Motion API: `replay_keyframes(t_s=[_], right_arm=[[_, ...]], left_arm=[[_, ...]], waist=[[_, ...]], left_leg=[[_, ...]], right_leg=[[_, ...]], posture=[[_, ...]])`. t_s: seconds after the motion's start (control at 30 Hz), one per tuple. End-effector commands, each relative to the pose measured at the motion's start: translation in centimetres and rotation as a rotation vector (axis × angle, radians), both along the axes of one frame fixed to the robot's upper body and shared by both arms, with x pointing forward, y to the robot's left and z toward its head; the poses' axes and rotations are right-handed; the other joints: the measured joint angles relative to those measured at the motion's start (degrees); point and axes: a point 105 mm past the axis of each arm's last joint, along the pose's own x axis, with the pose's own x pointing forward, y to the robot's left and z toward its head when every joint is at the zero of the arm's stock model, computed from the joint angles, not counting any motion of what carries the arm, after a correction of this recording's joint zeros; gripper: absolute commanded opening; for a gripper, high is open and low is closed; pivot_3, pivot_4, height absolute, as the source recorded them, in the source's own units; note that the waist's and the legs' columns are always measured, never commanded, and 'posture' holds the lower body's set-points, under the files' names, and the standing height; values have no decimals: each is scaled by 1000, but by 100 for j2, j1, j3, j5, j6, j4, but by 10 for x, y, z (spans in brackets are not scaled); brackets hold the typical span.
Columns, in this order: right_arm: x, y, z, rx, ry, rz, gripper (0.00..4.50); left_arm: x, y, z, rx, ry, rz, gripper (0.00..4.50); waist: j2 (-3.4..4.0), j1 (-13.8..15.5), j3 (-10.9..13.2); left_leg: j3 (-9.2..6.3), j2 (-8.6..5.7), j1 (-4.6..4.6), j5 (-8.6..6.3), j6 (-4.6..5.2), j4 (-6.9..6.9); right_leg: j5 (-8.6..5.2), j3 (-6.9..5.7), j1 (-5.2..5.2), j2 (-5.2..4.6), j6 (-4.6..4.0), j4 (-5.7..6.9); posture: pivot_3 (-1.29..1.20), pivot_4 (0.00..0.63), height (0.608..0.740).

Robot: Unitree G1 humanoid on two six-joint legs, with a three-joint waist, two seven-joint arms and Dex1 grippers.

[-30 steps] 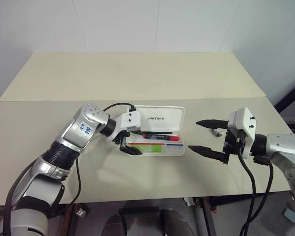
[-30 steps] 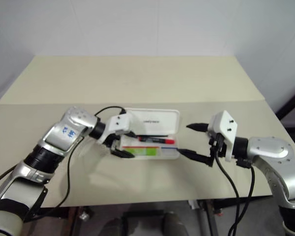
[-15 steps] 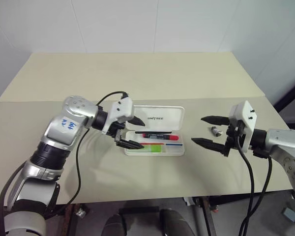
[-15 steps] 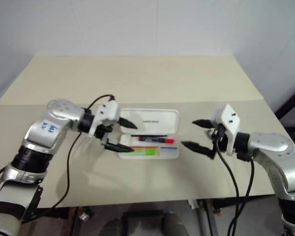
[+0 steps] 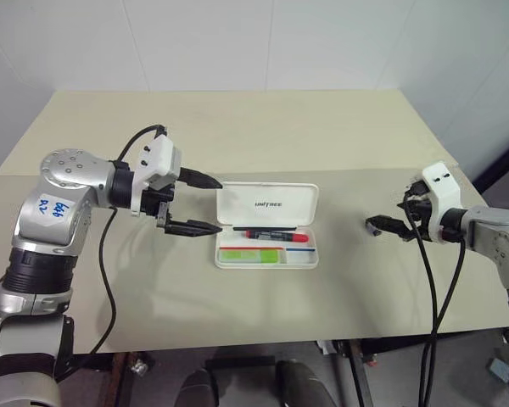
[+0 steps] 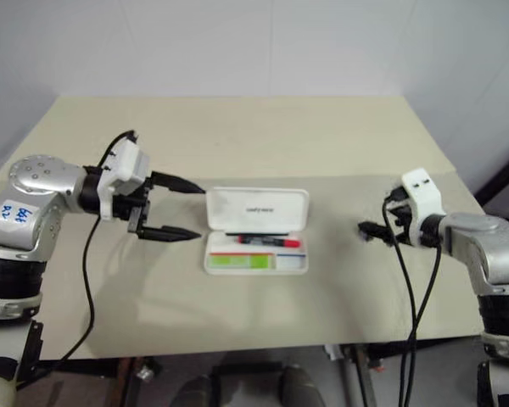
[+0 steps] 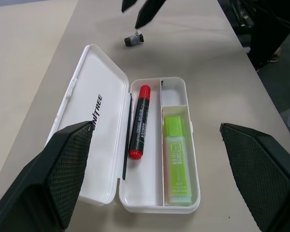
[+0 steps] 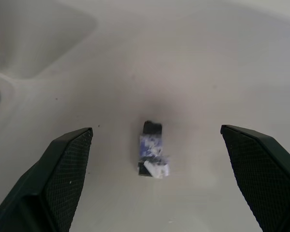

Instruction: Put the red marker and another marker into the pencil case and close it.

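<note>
head stereo pair: looking forward and down over the table (image 5: 237, 136), both sharing the whole tabletop | left wrist: facing close onto the open pencil case (image 7: 135, 145) | right wrist: looking down near the bare tabletop, sharing the small dark object (image 8: 151, 149)

Bare lab or test room, plain beige table (image 5: 237, 127), blank white walls (image 5: 237, 42), loose cabling

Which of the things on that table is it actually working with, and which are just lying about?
Part of the job:
- the red marker, lying in the pencil case
- the green highlighter, in the compartment next to it
- the pencil case, lid open

Also part of the job:
- a small dark object on the table, apart from the case
</note>
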Motion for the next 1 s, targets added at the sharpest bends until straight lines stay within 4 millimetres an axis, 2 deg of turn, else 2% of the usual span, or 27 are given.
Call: replay_keyframes(t_s=[0.03,0.2,0.33,0.5,0.6,0.93,1.0], right_arm=[[7,2,7,10,2,-5,4500],[13,8,-4,-6,57,14,4500],[17,1,-13,-36,86,-20,4500],[20,1,-21,-19,119,-20,4500],[22,-2,-28,-36,131,-30,3908],[24,-2,-26,-41,126,-24,431],[24,-4,-26,-42,125,-26,356]], left_arm=[[-8,4,12,0,-49,-12,4463],[-11,9,12,13,-50,-1,4463],[-14,11,13,12,-59,10,4463],[-16,11,15,6,-71,23,4463],[-17,11,15,4,-78,25,4500],[-17,11,18,0,-96,26,4500],[-18,10,18,0,-100,23,4500]], waist=[[1,-7,0],[1,-20,0],[1,-14,1],[1,-9,1],[1,-21,1],[1,-25,0],[1,-23,0]], left_leg=[[0,0,0,0,0,0],[1,1,1,0,0,-4],[2,0,-1,0,0,-3],[2,0,-1,0,0,-3],[2,0,0,0,0,-1],[2,1,1,0,0,-1],[2,0,1,0,0,0]], right_leg=[[0,0,0,0,0,0],[0,0,-3,1,0,0],[0,0,-3,0,0,-1],[0,0,-3,1,1,-1],[0,0,-3,1,1,1],[1,0,-2,2,3,1],[1,0,-2,1,3,1]], posture=[[0,150,740],[0,150,740],[0,150,740],[0,150,740],[0,150,740],[0,150,740],[0,150,740]])
